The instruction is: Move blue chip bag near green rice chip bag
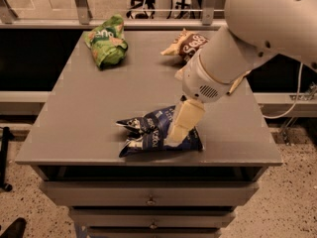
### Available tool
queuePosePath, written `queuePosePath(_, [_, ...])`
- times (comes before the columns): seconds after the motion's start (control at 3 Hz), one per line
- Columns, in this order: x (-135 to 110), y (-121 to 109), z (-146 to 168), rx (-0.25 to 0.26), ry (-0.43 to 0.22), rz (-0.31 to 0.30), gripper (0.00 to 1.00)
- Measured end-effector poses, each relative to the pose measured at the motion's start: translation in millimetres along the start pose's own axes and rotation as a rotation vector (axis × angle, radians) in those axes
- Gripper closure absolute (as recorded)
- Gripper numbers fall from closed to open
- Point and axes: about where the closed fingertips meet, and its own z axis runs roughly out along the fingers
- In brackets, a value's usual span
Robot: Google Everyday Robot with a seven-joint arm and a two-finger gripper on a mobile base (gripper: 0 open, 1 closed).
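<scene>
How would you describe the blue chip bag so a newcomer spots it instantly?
On the grey table, look to the front edge, where the gripper hangs. The blue chip bag is the only dark navy one; the green rice chip bag and brown bag lie at the back.
</scene>
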Motion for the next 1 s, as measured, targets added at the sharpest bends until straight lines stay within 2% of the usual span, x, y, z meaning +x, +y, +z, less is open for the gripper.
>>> queuePosePath(0.33, [-5.8, 15.1, 14.0, -0.051, -0.034, 0.021, 0.12])
queuePosePath(0.67, [-7.5, 21.8, 20.8, -0.079, -0.055, 0.044, 0.34])
queuePosePath(1.0, [-5.1, 21.6, 20.1, -0.083, -0.068, 0.069, 0.58])
